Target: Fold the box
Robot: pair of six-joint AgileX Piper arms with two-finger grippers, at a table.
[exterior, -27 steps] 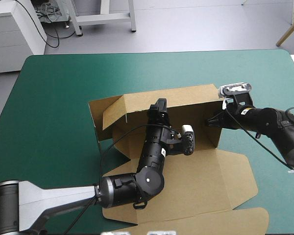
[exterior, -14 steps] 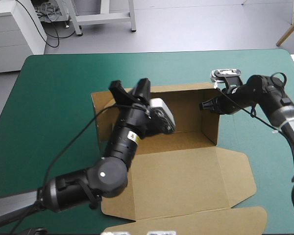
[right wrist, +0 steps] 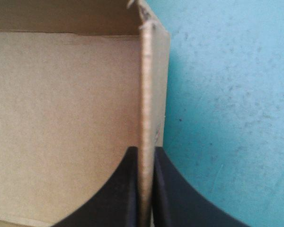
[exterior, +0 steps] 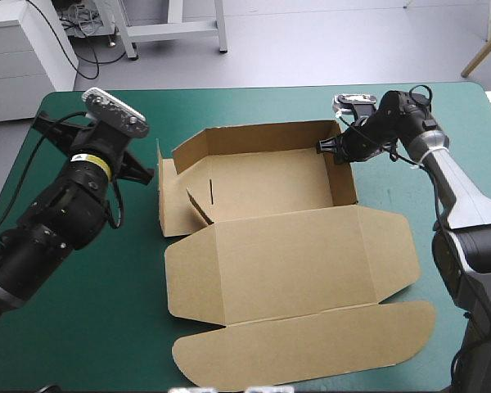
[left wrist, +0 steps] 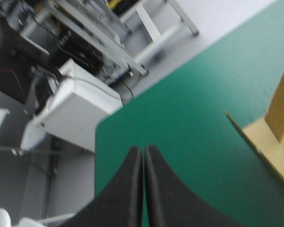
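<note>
Across the high view, the box (exterior: 262, 184) sat as an open tray on the teal-green cover (exterior: 90, 327), with its lid (exterior: 295, 262) lying flat on the near side of the box. The right gripper (exterior: 322, 148) met the box at the far end of its right wall (exterior: 344, 176). The left arm (exterior: 69, 201) stood well clear, off the box's left end, where the end flaps (exterior: 165, 192) splayed outward and looked untucked.

Seen from the left wrist, the left gripper (left wrist: 143, 150) had its fingers pressed together into one point with nothing between them. It was aimed away from the box, and only a corner of brown board showed beside it.

Seen from the right wrist, the right gripper's fingers were all but closed on the top edge of the right wall, one inside the box and one outside.

The likely trouble was that single pinch. With nothing bracing the box's left end, a pull or push on the right wall would probably slide the whole box, bend the wall out of square, or crease the board at the grip. The loose flaps could spring open further.

Only the right wrist view proved the board was actually clamped, because the high view hid the contact under the wrist. Only the left wrist view showed that gripper empty. Only the high view showed the flat lid and the splayed left end.
</note>
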